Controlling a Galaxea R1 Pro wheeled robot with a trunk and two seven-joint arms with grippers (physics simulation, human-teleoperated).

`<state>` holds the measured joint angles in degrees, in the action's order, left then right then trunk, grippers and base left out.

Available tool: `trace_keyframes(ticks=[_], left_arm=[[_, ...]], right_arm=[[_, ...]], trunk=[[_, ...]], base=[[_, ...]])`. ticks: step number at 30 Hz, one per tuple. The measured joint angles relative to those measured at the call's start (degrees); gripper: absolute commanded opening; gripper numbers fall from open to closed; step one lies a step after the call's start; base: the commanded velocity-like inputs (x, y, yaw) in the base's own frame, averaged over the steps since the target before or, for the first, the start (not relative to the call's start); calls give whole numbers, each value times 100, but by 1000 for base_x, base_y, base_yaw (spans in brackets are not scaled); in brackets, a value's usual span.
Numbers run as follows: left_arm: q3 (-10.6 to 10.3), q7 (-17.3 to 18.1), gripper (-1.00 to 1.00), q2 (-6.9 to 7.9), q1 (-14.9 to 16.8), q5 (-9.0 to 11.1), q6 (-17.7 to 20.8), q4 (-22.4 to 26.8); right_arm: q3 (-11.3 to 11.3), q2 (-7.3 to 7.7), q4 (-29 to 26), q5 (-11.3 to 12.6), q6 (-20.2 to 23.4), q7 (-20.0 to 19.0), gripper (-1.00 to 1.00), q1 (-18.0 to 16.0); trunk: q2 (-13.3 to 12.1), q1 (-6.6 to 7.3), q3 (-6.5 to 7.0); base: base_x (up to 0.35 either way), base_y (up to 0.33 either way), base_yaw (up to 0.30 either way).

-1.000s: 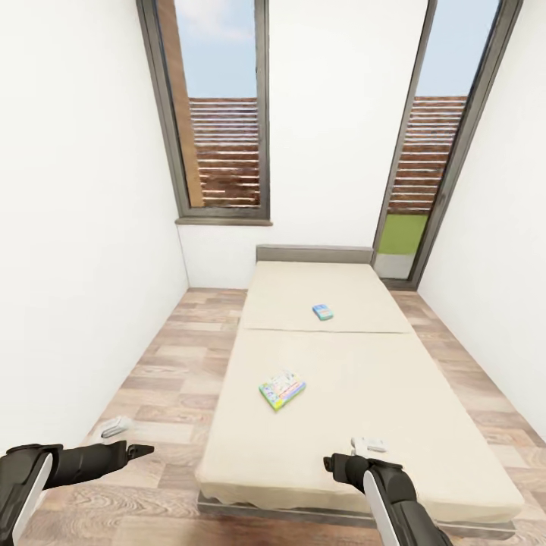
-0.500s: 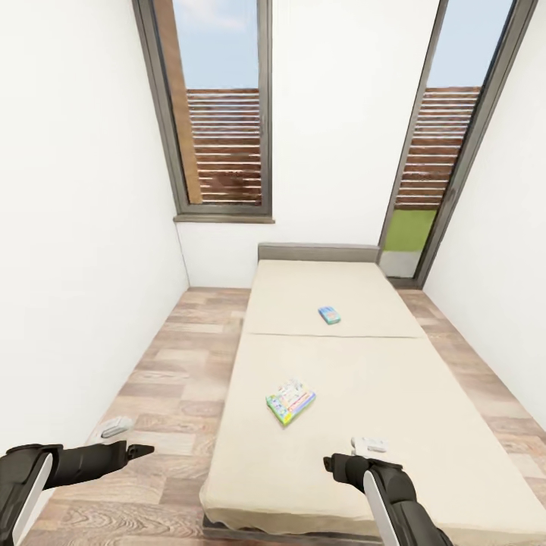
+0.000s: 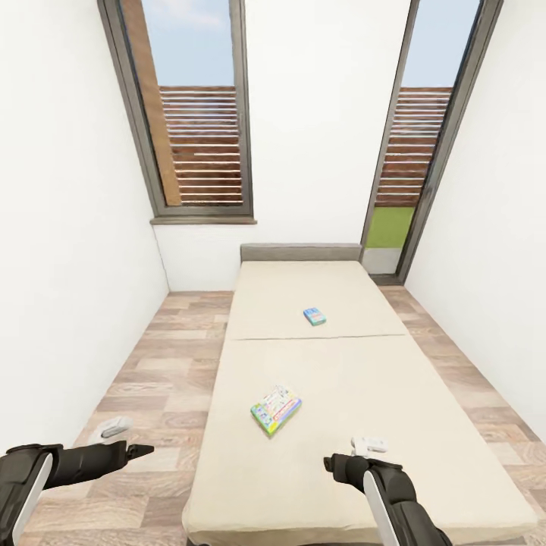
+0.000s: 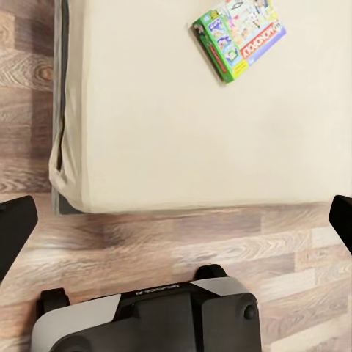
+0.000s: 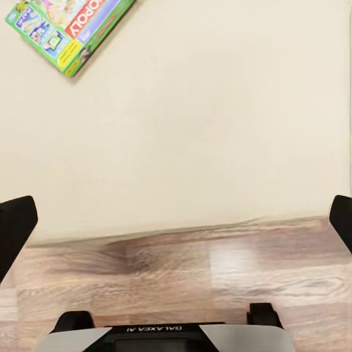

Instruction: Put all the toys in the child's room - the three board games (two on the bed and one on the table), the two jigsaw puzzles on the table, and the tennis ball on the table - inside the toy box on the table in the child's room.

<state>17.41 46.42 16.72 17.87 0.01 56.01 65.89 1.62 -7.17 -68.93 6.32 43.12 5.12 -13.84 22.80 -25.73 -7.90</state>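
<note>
A low bed [image 3: 341, 425] with a beige mattress stretches ahead of me. Two board games lie on it. The nearer board game [image 3: 275, 409] is a green-edged colourful box just ahead of my arms; it also shows in the left wrist view [image 4: 238, 38] and the right wrist view [image 5: 70, 29]. The farther board game [image 3: 315, 316] is small and blue, past the mattress seam. My left gripper [image 3: 142, 450] hovers open over the floor beside the bed. My right gripper [image 3: 331, 462] hangs open above the mattress's near end. The table, toy box, jigsaw puzzles and tennis ball are out of view.
White walls close in on both sides. A strip of wood floor [image 3: 152, 364] runs along the bed's left, a narrower one [image 3: 470, 394] on its right. A tall window [image 3: 197, 144] and a glass door [image 3: 413, 152] stand behind the grey headboard [image 3: 300, 252].
The whole view has shifted: the bed now sits further left and its near edge lower in the picture. Both arms hold the same pose, and the two board games lie as before.
</note>
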Motion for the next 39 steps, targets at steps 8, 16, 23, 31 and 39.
trace_keyframes(ticks=[8, 16, 23, 31, 39], left_arm=[[7, -5, 100, 0, 0, 0, 0, 1], [8, -6, 100, -2, 0, 2, 0, 1], [1, -5, 100, -2, 0, 7, 0, 1], [0, -2, 100, -2, 0, 8, 0, 0], [0, -3, 100, -2, 0, 8, -1, 0]], right_arm=[[-2, 0, 1, 0, -1, 2, 100, 0], [-8, 0, 1, 0, -2, -9, 100, 0], [-8, 0, -1, 0, -1, -2, 100, 0], [-8, 0, -2, 0, -1, -5, 100, 0], [-8, 0, 0, 1, -1, -7, 100, 0]], trunk=[[0, 0, 0], [0, 0, 0], [0, 0, 0], [0, -1, 0], [-1, -2, 0]], base=[[218, 81, -3], [214, 62, 0], [226, 76, 0], [177, 34, 0], [31, 5, 0]])
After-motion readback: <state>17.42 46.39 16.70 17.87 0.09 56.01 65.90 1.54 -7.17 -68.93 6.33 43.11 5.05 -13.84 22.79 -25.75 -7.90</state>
